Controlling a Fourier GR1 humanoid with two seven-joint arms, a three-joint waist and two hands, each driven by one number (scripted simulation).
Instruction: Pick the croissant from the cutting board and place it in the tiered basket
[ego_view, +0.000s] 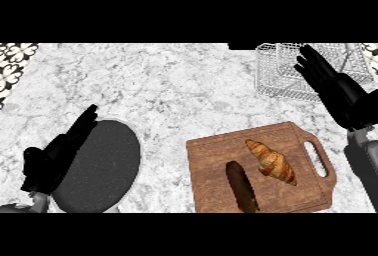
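A golden-brown croissant (272, 162) lies on the wooden cutting board (214, 155) at the lower right, next to a dark brown sausage-like item (241, 187). The wire tiered basket (284, 80) stands at the far right of the counter. My right hand (336, 87) hovers open, fingers straight, over the basket's right part, well above and beyond the croissant, holding nothing. My left hand (59, 155) rests open at the left, fingers pointing up, beside a dark plate.
A dark grey round plate (103, 167) sits at the lower left, partly under my left hand. A patterned black-and-white wall tile (13, 62) borders the counter's upper left. Marble countertop (162, 90) stretches across the middle.
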